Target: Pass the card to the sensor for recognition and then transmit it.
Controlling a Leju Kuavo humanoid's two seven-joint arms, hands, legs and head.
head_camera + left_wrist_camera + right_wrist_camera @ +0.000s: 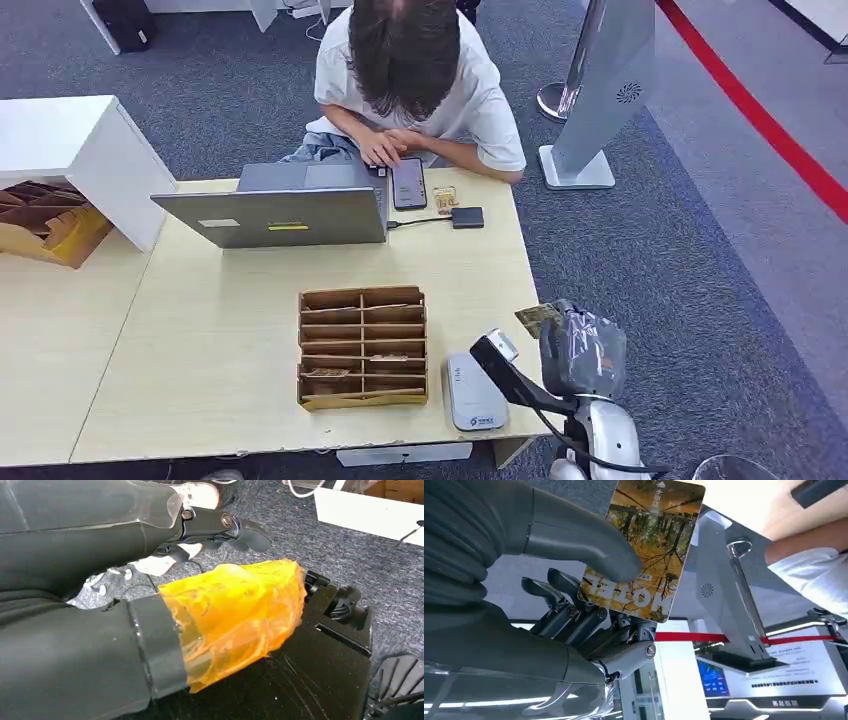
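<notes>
A brown wooden compartment organiser (363, 346) is sitting near the surface's front edge, most slots looking empty, a few holding flat items I cannot identify. Just beside it toward the front right corner is lying the white rounded card sensor (473, 393). The pale wooden surface (220, 350) is also carrying a grey open laptop (285, 205) at its far edge, where a person in a white shirt (415, 70) is leaning over a black phone (408, 183). Grey carpet (680, 280) is spreading around. My right hand (589, 605) is pinching the autumn-forest printed card (646, 555) between thumb and fingers, off the surface's right edge. My left hand (220, 527) is hanging by the floor with fingers open, nothing in them.
</notes>
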